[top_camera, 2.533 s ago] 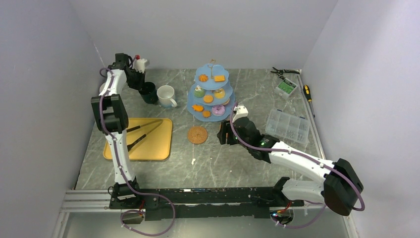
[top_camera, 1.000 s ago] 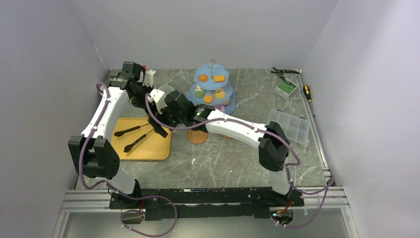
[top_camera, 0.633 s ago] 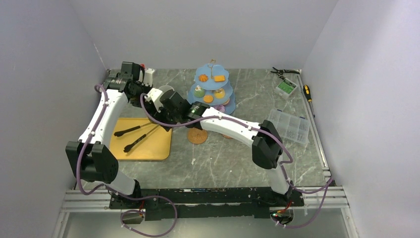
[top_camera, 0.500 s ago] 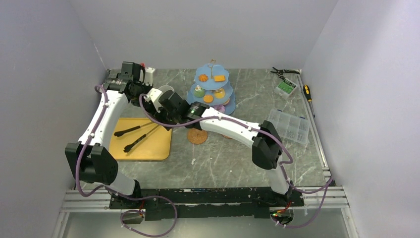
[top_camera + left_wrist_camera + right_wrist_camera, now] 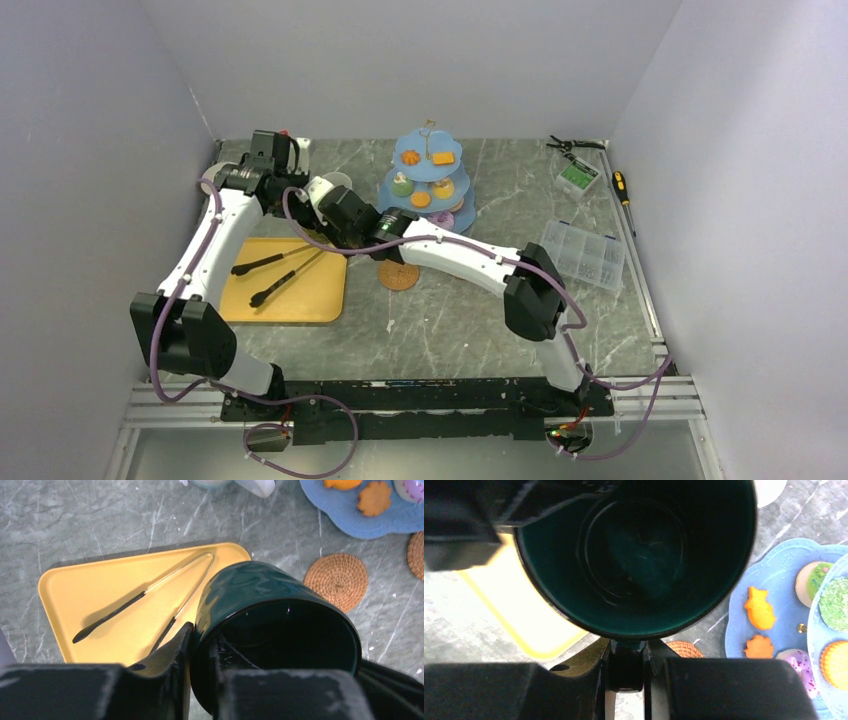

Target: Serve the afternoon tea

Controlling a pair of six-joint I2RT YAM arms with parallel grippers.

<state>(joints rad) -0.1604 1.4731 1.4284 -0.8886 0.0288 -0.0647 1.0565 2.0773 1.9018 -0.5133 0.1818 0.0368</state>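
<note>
"Left gripper, entry one: state?" (K)

"Clenched on the dark green mug — one finger outside the wall, the other inside the mouth. Right gripper is closed on it too, its fingers pressed to both sides of a dark green part just under the rim. Handle or wall, cannot tell. The mug hangs between the two, tilted mouth-up and off the table. In the left wrist view it overlaps the edge of the yellow tray." (M)

"Surroundings, working outward?" (K)

"Black tongs lie on the tray, one tip hidden behind the left gripper. A wicker coaster sits just beside the tray, and a second coaster is cut by the frame. Beyond them is the light-blue stand, with orange biscuits and a purple doughnut on the bottom tier and cupcakes on the tier above. The white mug stands close by the right wrist, mostly covered from above. At the table's right side are a clear organiser box, a green box, pliers and a screwdriver." (M)

"Obstructions?" (K)

"The right arm crosses in front of the stand's bottom tier — part of it is covered. From above, the two wrists hide the green mug." (M)

"Mug appearance?" (K)

"Glossy, very dark green, cylindrical. The mouth faces the right wrist camera, and the interior is dark and shiny with the bottom visible." (M)
</note>
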